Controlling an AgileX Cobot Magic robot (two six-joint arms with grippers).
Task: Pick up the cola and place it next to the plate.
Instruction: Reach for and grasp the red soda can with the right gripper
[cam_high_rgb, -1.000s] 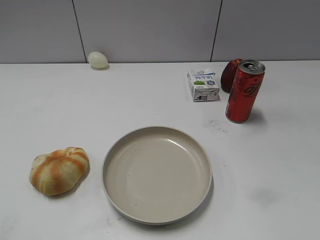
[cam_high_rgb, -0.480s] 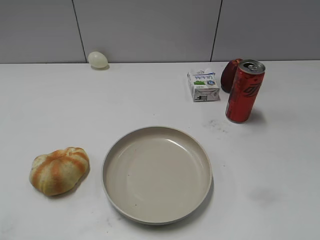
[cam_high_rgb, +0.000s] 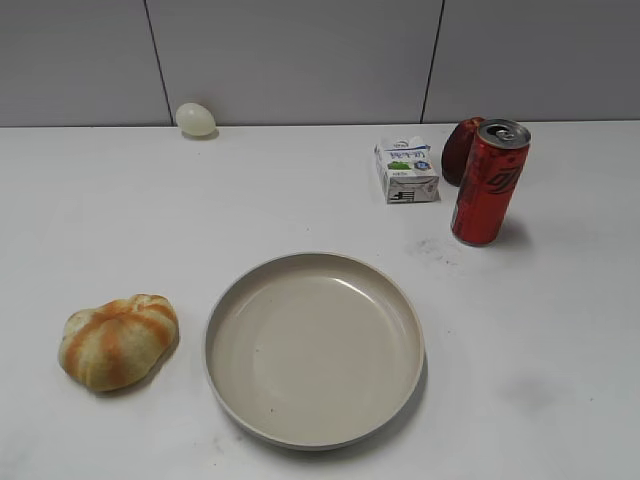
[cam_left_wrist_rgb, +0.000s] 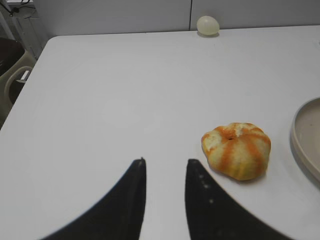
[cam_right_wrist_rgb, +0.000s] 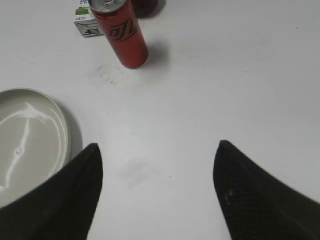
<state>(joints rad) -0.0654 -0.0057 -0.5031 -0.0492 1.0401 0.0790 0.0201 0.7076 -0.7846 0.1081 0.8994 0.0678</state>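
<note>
The cola (cam_high_rgb: 488, 183), a tall slim red can with a silver top, stands upright at the back right of the white table; it also shows in the right wrist view (cam_right_wrist_rgb: 121, 34). The beige plate (cam_high_rgb: 314, 347) lies in the front middle, and its rim shows in the right wrist view (cam_right_wrist_rgb: 60, 120) and the left wrist view (cam_left_wrist_rgb: 302, 140). My right gripper (cam_right_wrist_rgb: 157, 147) is open and empty, above bare table well short of the cola. My left gripper (cam_left_wrist_rgb: 165, 161) is open with a narrow gap, empty, left of a bun. Neither gripper shows in the exterior view.
An orange-striped bun (cam_high_rgb: 118, 340) lies left of the plate. A small milk carton (cam_high_rgb: 406, 170) and a dark red fruit (cam_high_rgb: 460, 148) sit close behind and beside the cola. A pale egg (cam_high_rgb: 196, 119) rests by the back wall.
</note>
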